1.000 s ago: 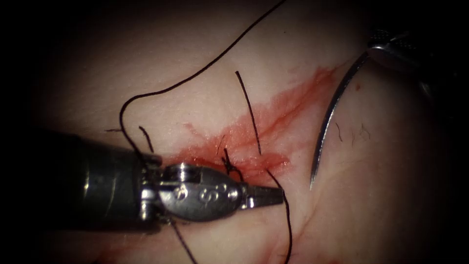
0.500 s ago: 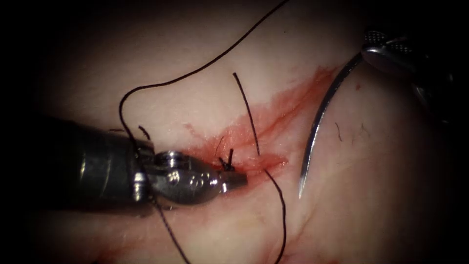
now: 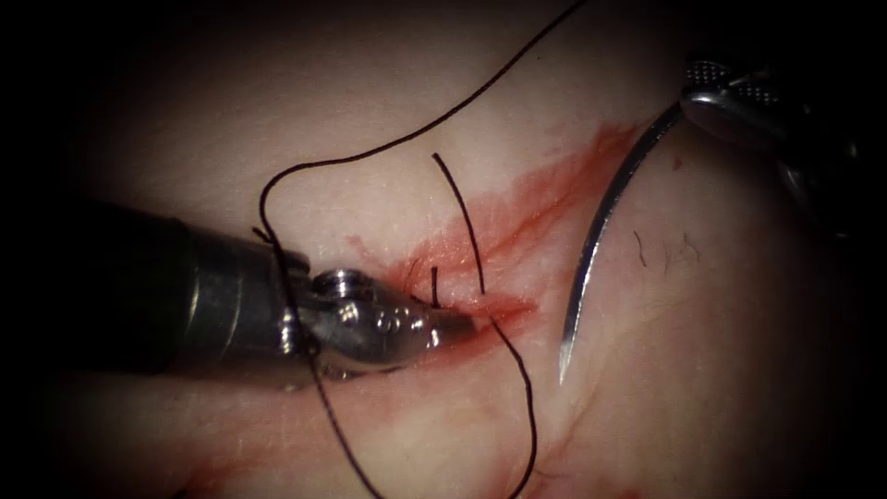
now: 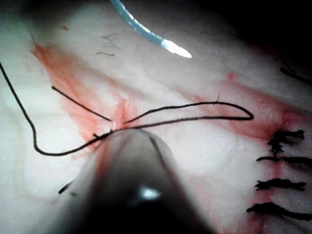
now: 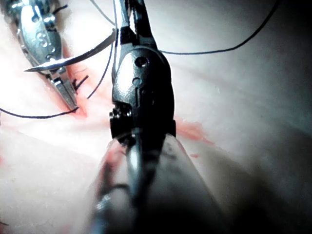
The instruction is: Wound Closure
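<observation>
Lying low across the tissue [image 3: 388, 176] from the endoscope view's left, the left gripper [image 3: 453, 325] rests with its tip at the cut [image 3: 499, 245], touching the red fluid [image 3: 545, 199] just beside a short upright thread end [image 3: 434, 285]. Its jaws look pressed together at the tip, and whether they pinch thread or tissue I cannot tell. The thread [image 3: 370, 152] drapes over this tool's wrist just left of the cut, curls up in a loop and runs off toward the far edge; another strand leaves the cut beside the gripper tip and trails toward the near edge. A loose thread tail [image 3: 459, 217] lies across the cut, rising away from it on the left side. In the left wrist view, finished stitches [image 4: 275, 183] sit in a row well apart from the cut's open part. Farther off, right of the cut, the needle [image 3: 596, 240] hangs clear of the tissue, its point aimed down near the cut's right edge, not in the tissue. Farthest from the cut, the right gripper [image 3: 688, 102] is clenched on the needle at its blunt end; the right wrist view shows the same grip [image 5: 119, 36].
</observation>
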Robot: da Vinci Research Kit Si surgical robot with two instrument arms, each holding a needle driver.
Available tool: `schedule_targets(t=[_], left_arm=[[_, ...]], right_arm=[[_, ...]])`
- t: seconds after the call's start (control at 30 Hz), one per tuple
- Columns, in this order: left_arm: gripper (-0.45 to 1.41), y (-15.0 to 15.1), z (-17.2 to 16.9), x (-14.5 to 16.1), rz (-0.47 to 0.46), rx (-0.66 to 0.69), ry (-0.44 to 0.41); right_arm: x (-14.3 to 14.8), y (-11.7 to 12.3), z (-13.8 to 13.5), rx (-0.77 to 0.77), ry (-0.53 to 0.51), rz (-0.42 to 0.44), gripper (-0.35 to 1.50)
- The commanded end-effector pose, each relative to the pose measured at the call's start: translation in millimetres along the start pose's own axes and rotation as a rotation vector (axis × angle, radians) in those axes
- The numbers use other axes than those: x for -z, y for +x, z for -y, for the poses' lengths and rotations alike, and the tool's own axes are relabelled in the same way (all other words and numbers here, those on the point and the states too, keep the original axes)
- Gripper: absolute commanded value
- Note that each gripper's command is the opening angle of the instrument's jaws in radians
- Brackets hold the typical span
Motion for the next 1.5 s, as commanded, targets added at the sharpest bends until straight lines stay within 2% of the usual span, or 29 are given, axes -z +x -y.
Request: schedule_targets(t=[0.03,0.2,0.33,0.43,0.47,0.53,0.73,0.8,0.87,0.93,1.0,1.03,1.07,1.13,1.27,1.3,1.37,1.47,1.5], left_arm=[[-0.45,0.2,-0.1,-0.7,-0.001,0.0,0.003],[-0.45,0.6,-0.3,-1.1,0.013,0.017,0.003],[-0.45,0.7,-0.5,-1.2,0.077,0.083,-0.058],[-0.45,0.6,-0.3,-1.4,0.113,0.109,-0.056],[-0.45,0.9,-0.2,-1.4,0.136,0.168,-0.036],[-0.45,1.0,-0.2,-1.3,0.145,0.193,-0.055],[-0.45,1.9,1.6,-1.4,0.212,0.425,-0.288],[-0.45,2.0,2.9,-1.7,0.234,0.494,-0.344],[-0.45,2.0,3.3,-2.0,0.236,0.52,-0.348],[-0.45,1.8,4.2,-2.8,0.234,0.578,-0.397],[-0.45,0.7,5.5,-4.3,0.23,0.664,-0.529],[-0.45,-0.7,5.6,-5.0,0.217,0.694,-0.641],[-0.45,-0.7,5.6,-5.0,0.217,0.694,-0.641],[-0.45,-1.8,5.3,-5.5,0.23,0.719,-0.693],[-0.45,-3.8,3.9,-5.9,0.303,0.766,-0.781],[-0.45,-4.0,3.3,-5.5,0.288,0.786,-0.854],[-0.45,-3.9,3.1,-5.3,0.283,0.796,-0.883],[-0.45,-2.7,1.8,-4.3,0.227,0.845,-1.033],[-0.45,-2.7,1.8,-4.3,0.227,0.845,-1.033]], right_arm=[[-0.9,-0.4,-0.3,0.003,0.002,-0.002,-0.35],[-1.3,-0.3,0.0,0.002,0.006,-0.004,-0.35],[-1.8,-0.2,0.2,-0.001,0.019,-0.01,-0.35],[-2.2,0.1,0.3,0.0,0.049,-0.023,-0.35],[-2.4,0.1,0.3,-0.004,0.059,-0.027,-0.35],[-2.5,0.2,0.2,-0.008,0.072,-0.033,-0.35],[-2.4,2.0,-2.0,0.034,0.148,-0.078,-0.35],[-2.4,2.2,-2.8,0.053,0.162,-0.09,-0.35],[-2.5,2.2,-3.0,0.055,0.174,-0.096,-0.35],[-2.7,1.9,-3.4,0.056,0.189,-0.105,-0.35],[-3.4,1.2,-4.5,0.064,0.248,-0.093,-0.35],[-4.0,0.4,-5.6,0.062,0.285,-0.11,-0.35],[-4.0,0.4,-5.6,0.062,0.285,-0.11,-0.35],[-4.4,0.0,-6.0,0.058,0.307,-0.121,-0.35],[-5.8,-0.8,-7.2,0.05,0.347,-0.112,-0.35],[-6.3,-1.3,-8.2,0.047,0.357,-0.119,-0.35],[-6.5,-1.5,-8.5,0.046,0.358,-0.12,-0.35],[-6.8,-3.0,-10.1,0.051,0.37,-0.117,-0.35],[-6.8,-3.0,-10.1,0.051,0.37,-0.117,-0.35]])
